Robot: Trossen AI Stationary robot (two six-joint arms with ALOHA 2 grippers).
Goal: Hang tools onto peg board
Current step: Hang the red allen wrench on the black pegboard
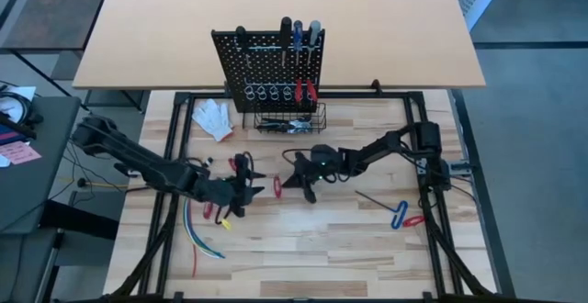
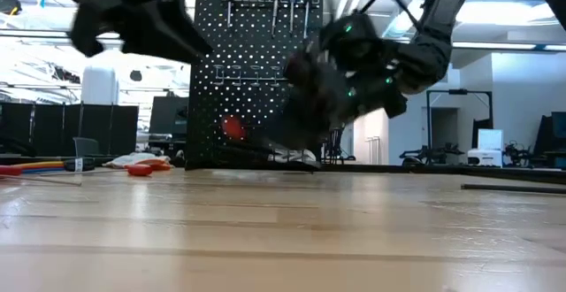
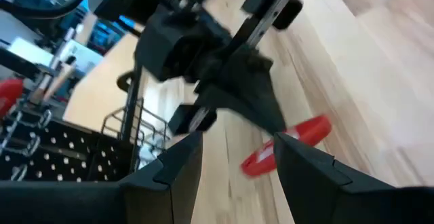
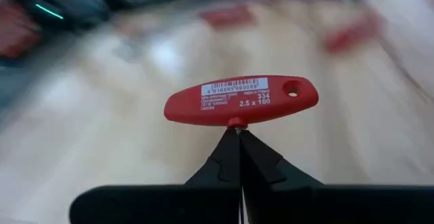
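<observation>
Mid-table, in front of the black perforated peg board (image 1: pixel 268 64), the right gripper (image 4: pixel 239 137) pinches a red-handled T-shaped hex key (image 4: pixel 241 100) by its thin shaft (handle outward), which may swivel or slip near the open-fingered left gripper (image 3: pixel 234 156).

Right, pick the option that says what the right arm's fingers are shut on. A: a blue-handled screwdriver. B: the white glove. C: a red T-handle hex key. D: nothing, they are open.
C: in the right wrist view the right gripper has its fingers pinched together on the shaft just below the red T-handle hex key, whose label faces the camera.
</observation>
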